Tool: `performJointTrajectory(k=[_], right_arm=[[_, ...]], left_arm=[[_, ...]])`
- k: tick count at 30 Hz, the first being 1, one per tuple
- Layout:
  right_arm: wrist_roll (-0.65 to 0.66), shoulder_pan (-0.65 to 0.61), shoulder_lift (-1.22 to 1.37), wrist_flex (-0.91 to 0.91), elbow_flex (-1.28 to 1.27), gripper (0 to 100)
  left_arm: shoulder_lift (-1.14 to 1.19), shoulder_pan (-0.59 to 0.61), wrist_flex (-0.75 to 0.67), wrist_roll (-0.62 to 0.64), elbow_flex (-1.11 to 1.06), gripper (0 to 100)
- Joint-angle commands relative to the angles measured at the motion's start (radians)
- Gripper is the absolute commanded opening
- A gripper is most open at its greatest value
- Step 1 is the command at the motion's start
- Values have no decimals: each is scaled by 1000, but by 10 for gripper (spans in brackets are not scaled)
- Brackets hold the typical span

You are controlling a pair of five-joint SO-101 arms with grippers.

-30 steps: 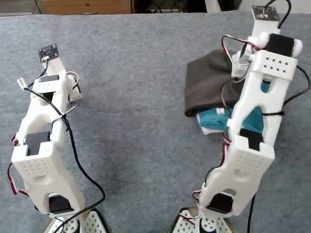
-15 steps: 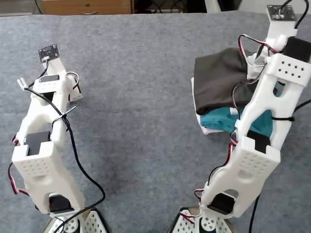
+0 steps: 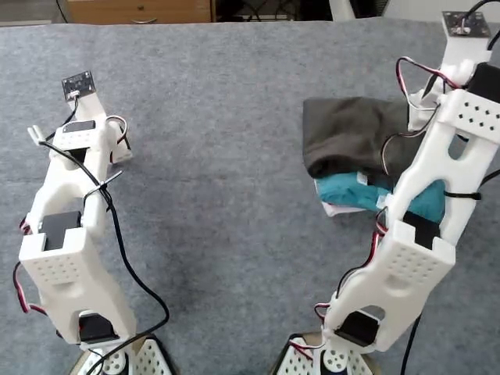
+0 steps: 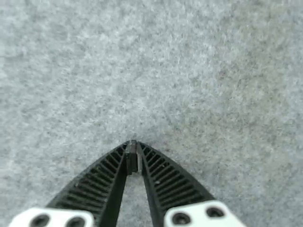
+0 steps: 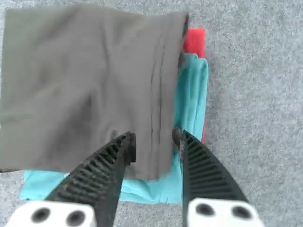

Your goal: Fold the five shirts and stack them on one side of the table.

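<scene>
A folded dark grey shirt (image 3: 351, 137) lies on top of a stack at the table's right side, over a teal shirt (image 3: 355, 191) and a white one (image 3: 334, 208). In the right wrist view the grey shirt (image 5: 71, 85) covers most of the teal shirt (image 5: 191, 94), and a red shirt (image 5: 195, 40) peeks out at one edge. My right gripper (image 5: 154, 144) hangs open just above the grey shirt's edge, one finger on either side of a fold. My left gripper (image 4: 132, 152) is shut and empty over bare carpet at the table's left.
Grey carpet (image 3: 219, 117) covers the table. The left arm (image 3: 70, 203) stands along the left side, and the right arm (image 3: 422, 211) rises over the stack. A wooden cabinet (image 3: 141, 9) stands behind the table's far edge.
The right arm swung to the right and farther back, carrying the grey shirt. The shirt now lies flatter on the stack. The left arm has not moved.
</scene>
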State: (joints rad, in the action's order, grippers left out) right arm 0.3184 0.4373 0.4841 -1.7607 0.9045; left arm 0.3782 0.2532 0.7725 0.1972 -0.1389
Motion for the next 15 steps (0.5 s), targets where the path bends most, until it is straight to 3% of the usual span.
performJointTrajectory(k=[1, 6, 9, 12, 15], right_arm=[[8, 11, -76, -6, 47, 156], [0, -2, -131, -6, 45, 153], [-63, -34, -160, -6, 24, 132], [-107, -117, -186, -6, -53, 8], [-110, -222, -216, -5, -162, 33]], left_arm=[[-28, 16, 6, 2, 48, 29], [-29, 30, 17, 2, 51, 29], [-87, 74, 104, 2, 82, 29], [-187, 168, 245, 2, 101, 29], [-331, 334, 396, 63, 96, 29]])
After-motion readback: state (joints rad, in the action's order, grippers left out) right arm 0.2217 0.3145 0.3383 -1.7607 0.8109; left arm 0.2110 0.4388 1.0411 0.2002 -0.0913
